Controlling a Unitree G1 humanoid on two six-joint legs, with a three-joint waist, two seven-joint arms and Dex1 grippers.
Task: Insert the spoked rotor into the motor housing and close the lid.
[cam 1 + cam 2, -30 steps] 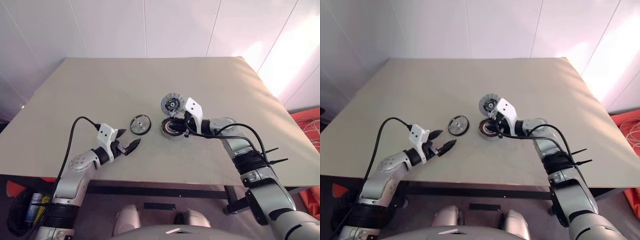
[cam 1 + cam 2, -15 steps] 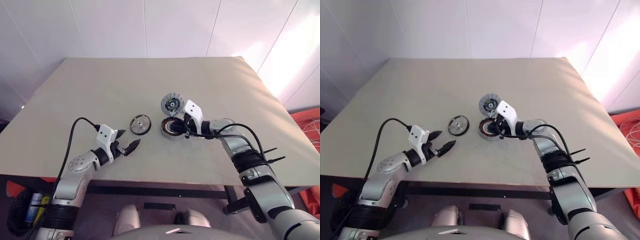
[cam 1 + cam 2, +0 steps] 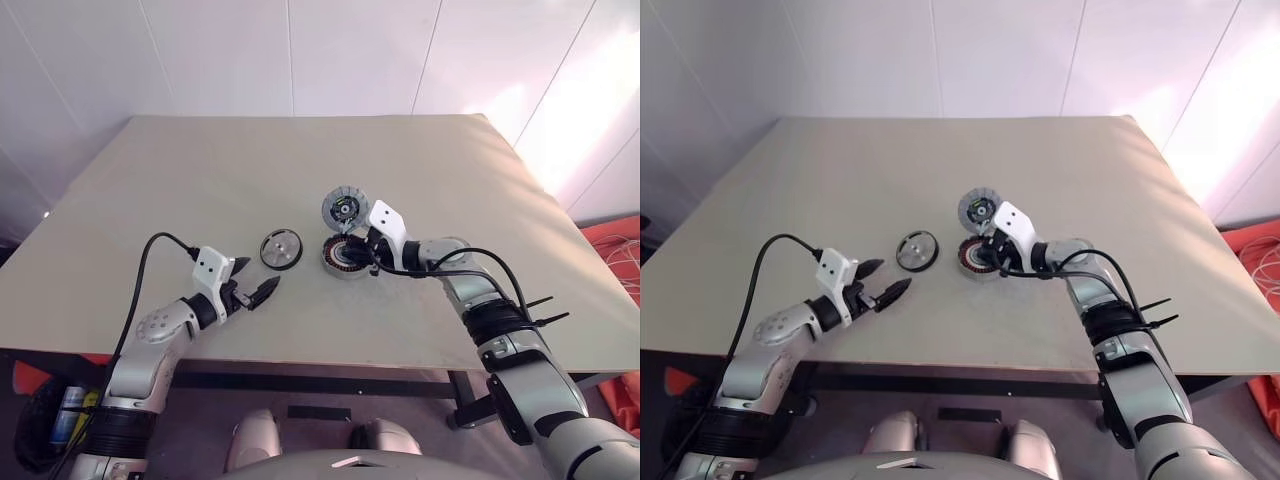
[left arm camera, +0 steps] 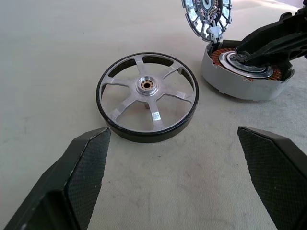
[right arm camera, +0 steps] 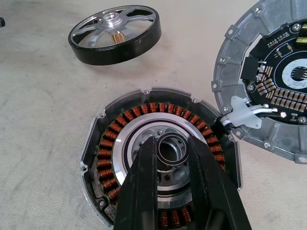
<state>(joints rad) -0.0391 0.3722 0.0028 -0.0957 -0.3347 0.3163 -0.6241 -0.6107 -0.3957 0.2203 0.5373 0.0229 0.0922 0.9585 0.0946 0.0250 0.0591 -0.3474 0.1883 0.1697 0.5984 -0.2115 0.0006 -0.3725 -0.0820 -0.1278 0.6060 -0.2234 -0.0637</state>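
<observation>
Reaching right gripper (image 5: 173,158) over motor housing (image 5: 103,143)

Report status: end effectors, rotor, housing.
Left end effector open, short of spoked rotor. Right end effector narrowed over motor housing centre. Lid open.

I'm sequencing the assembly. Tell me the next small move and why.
Probably open the right gripper to leave the small metal ring on the motor housing's centre: the ring is over the hub, and the spoked rotor lies before the open left gripper.
</observation>
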